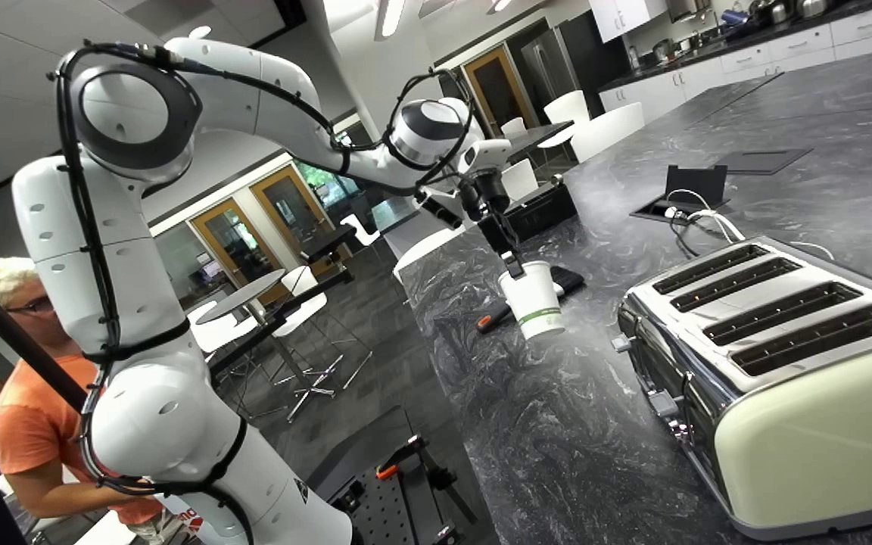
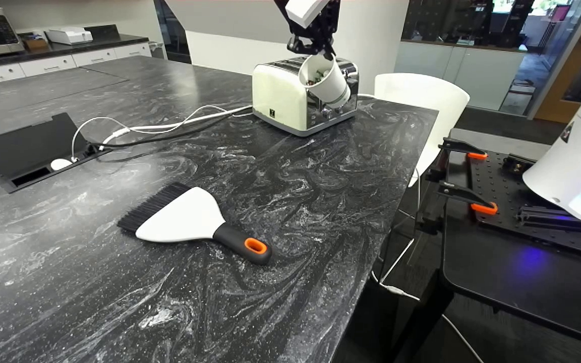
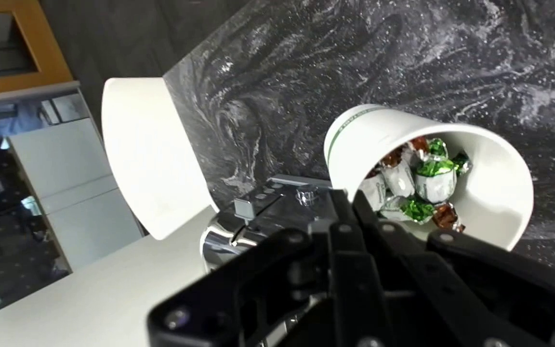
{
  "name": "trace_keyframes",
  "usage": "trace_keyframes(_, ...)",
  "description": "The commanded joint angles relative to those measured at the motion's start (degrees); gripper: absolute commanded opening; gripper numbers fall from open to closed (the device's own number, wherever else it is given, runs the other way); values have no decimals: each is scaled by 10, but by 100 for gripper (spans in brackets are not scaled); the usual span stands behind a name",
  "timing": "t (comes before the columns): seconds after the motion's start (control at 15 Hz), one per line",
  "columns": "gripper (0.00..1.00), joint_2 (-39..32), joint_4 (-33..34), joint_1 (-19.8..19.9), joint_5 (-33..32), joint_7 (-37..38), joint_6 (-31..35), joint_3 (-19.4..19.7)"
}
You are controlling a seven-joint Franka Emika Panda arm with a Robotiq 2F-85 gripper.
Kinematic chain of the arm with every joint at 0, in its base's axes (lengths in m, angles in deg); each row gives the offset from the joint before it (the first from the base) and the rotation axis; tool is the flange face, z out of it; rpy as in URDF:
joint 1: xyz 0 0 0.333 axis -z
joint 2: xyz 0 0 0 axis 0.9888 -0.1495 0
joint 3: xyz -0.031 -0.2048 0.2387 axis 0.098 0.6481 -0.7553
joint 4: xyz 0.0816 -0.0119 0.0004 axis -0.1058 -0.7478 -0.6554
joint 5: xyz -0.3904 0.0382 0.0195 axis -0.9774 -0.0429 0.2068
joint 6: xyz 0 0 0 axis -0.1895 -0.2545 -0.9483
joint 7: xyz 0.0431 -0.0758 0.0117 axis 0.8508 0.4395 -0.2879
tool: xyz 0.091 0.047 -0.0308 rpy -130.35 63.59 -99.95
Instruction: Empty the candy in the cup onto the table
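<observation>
Over the table (image 2: 315, 212), the gripper (image 3: 350, 196) pinches the cup (image 2: 330, 86) by its rim, candy (image 3: 434, 185) inside, base slanting toward the corner by the white chair (image 3: 150, 154), so pouring likely needs the mouth, pointing away, tipped lower

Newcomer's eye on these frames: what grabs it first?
Probably the white cup, held tilted over the table by the end effector, with brightly wrapped candy inside it in the wrist view. Next, the cream toaster, large at the right of an exterior view. Then the black-bristled white brush, lying on the table in an exterior view.
</observation>
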Motion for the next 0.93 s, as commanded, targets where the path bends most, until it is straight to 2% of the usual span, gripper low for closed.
trace_keyframes(0.0, 1, 3, -2, 1, -7, 40, -50, -24)
trace_keyframes(0.33, 1, -48, 15, -4, -6, 51, -59, -46)
trace_keyframes(0.87, 1, -158, 75, -17, 15, 45, -124, -37)
